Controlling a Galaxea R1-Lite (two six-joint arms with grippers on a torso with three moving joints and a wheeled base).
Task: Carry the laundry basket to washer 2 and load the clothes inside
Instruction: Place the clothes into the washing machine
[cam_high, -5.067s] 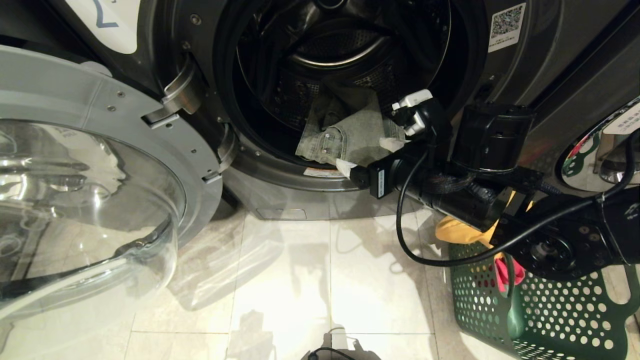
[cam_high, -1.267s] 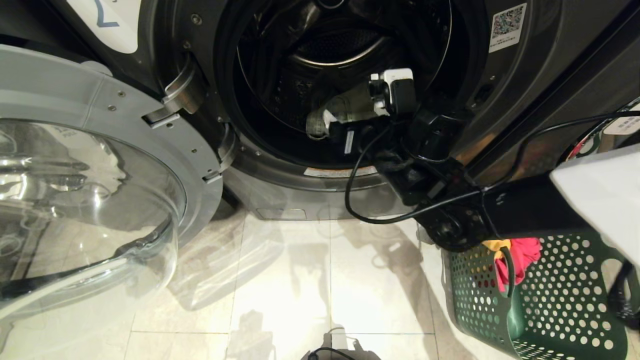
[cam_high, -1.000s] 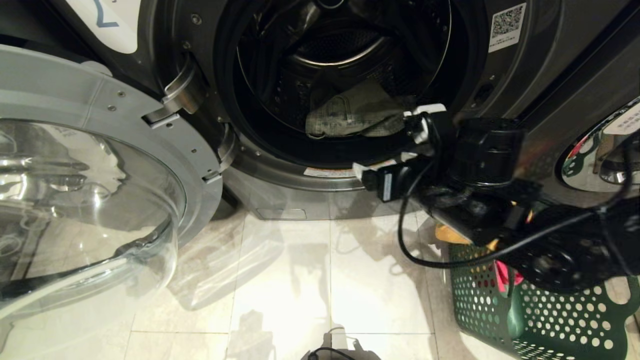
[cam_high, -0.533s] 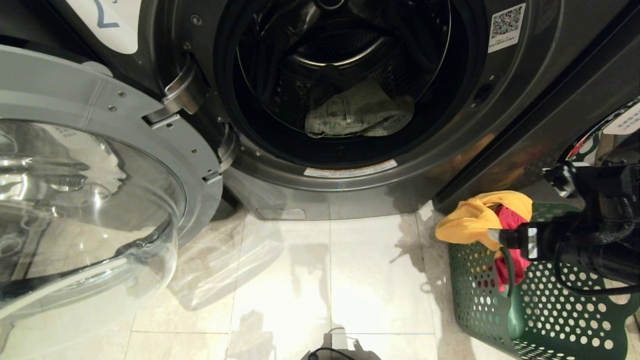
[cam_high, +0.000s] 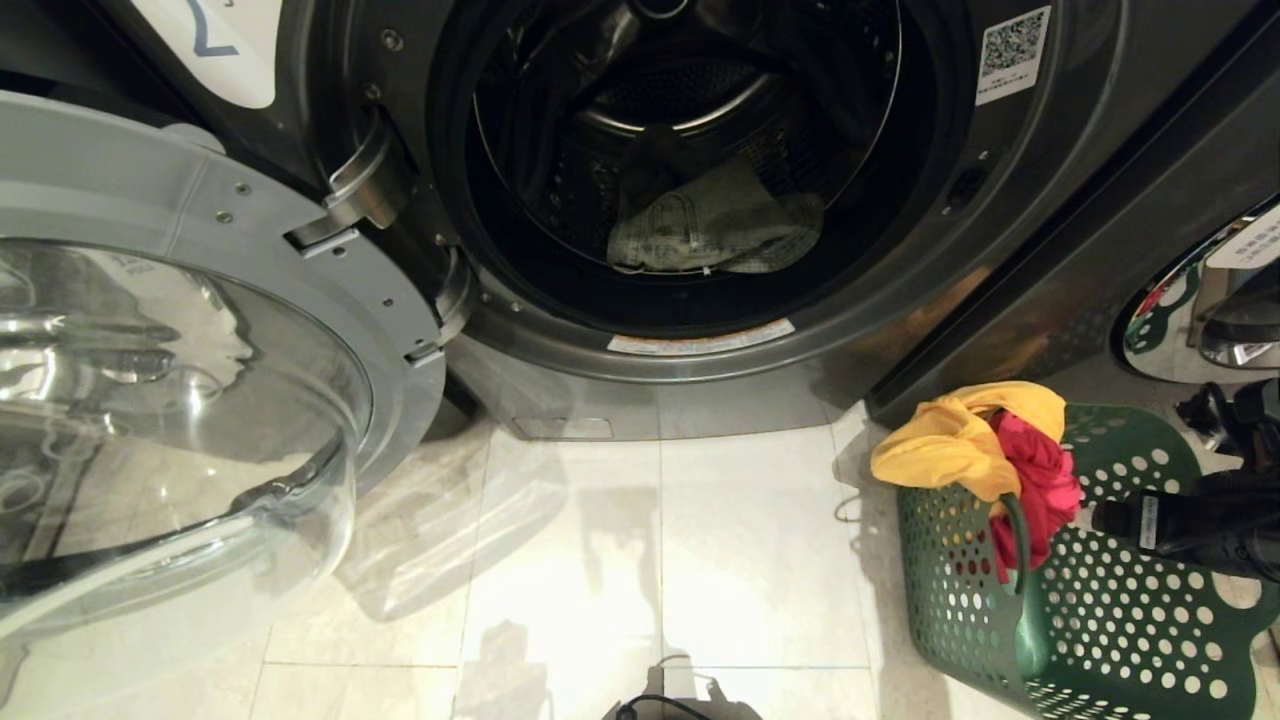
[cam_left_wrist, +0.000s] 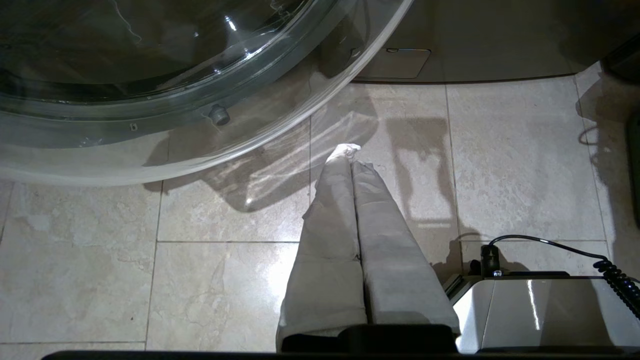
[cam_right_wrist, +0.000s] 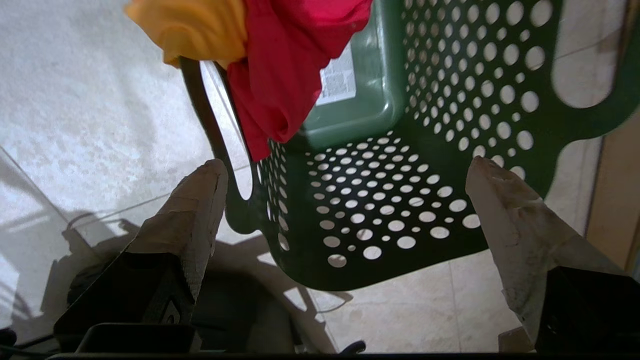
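Washer 2 (cam_high: 1000, 200) stands with its door wide open, and the grey-green denim trousers (cam_high: 710, 225) lie in its drum. The dark green laundry basket (cam_high: 1100, 620) sits on the floor at the right. A yellow cloth (cam_high: 950, 440) and a red-pink cloth (cam_high: 1045, 485) hang over its far left corner. My right gripper (cam_high: 1140, 465) hovers over the basket, open and empty. In the right wrist view the right gripper (cam_right_wrist: 347, 167) spans the basket wall (cam_right_wrist: 450, 100), with the red-pink cloth (cam_right_wrist: 285, 65) and yellow cloth (cam_right_wrist: 195, 30) beyond its fingertips. My left gripper (cam_left_wrist: 351, 160) is shut, parked above the floor.
The round glass door (cam_high: 180, 330) swings out to the left and takes up that side. A second washer's door (cam_high: 1200, 310) shows at the far right. Pale floor tiles (cam_high: 660, 560) lie between door and basket. My base (cam_left_wrist: 540, 310) is low beside the left gripper.
My right arm has pulled out of the drum, leaving the trousers inside, and swung right and down over the basket. Its gripper stays open. The left arm has not moved.
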